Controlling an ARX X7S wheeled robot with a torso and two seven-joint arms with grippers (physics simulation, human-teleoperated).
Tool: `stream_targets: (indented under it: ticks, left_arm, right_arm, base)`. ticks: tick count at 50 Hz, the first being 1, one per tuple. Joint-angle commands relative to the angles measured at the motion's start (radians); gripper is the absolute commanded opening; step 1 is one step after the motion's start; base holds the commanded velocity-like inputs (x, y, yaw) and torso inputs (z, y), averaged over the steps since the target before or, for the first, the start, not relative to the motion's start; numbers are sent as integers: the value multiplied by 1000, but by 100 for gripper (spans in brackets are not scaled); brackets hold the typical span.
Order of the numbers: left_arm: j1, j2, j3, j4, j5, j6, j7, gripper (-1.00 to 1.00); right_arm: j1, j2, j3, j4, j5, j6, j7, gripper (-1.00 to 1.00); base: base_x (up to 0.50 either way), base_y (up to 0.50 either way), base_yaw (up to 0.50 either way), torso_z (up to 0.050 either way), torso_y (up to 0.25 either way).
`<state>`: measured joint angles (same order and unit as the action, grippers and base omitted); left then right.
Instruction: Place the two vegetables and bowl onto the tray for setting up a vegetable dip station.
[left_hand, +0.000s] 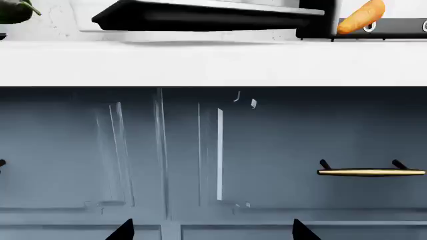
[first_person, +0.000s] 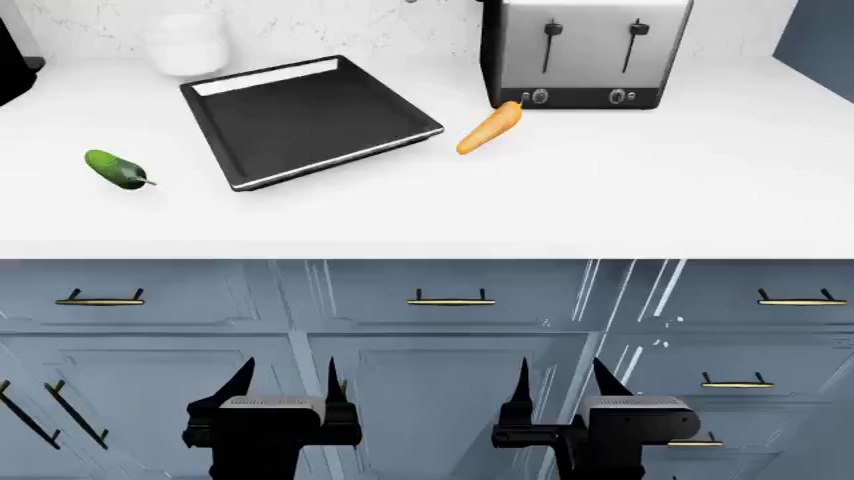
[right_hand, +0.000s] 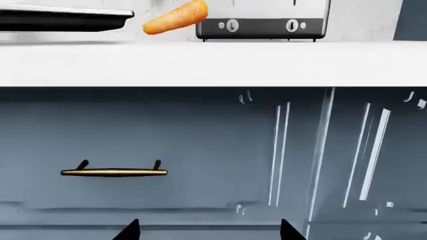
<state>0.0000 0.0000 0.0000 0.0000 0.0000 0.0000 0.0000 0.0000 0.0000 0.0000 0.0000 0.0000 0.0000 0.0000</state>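
On the white counter, the carrot lies just in front of the toaster and just right of the tray, apart from the tray rim. Its long axis runs diagonally: the thick end points back and right toward the toaster, the tapered tip forward and left toward the tray's near right corner. The cucumber lies well left of the tray, near the counter's left side, its axis also slanted, with the stem end toward the front right. The bowl stands at the back, behind the tray's far left corner. The tray is bare.

Both arms hang low in front of the blue cabinet doors, below counter level. The left gripper and right gripper are both spread and empty. The carrot lies up and forward between them, a little nearer the right gripper, so the right arm looks the better choice for it; the cucumber lies forward and left of the left gripper. Either gripper would need to close across the vegetable's slanted axis.
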Motion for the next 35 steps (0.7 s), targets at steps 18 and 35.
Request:
stream_targets:
  ticks: [18,35]
  left_arm:
    - [144,-130,111,395,-56,-225,27,100]
    - [-25,-452,-154,925,-248,-887,167,100]
  right_arm:
    - [-159,157,-113,-453,6,337,-21,100]
    - [400,288,24,-909,426,1382,-276,100]
  base:
    - [0,0,0,21,33]
    - [0,0,0,41,130]
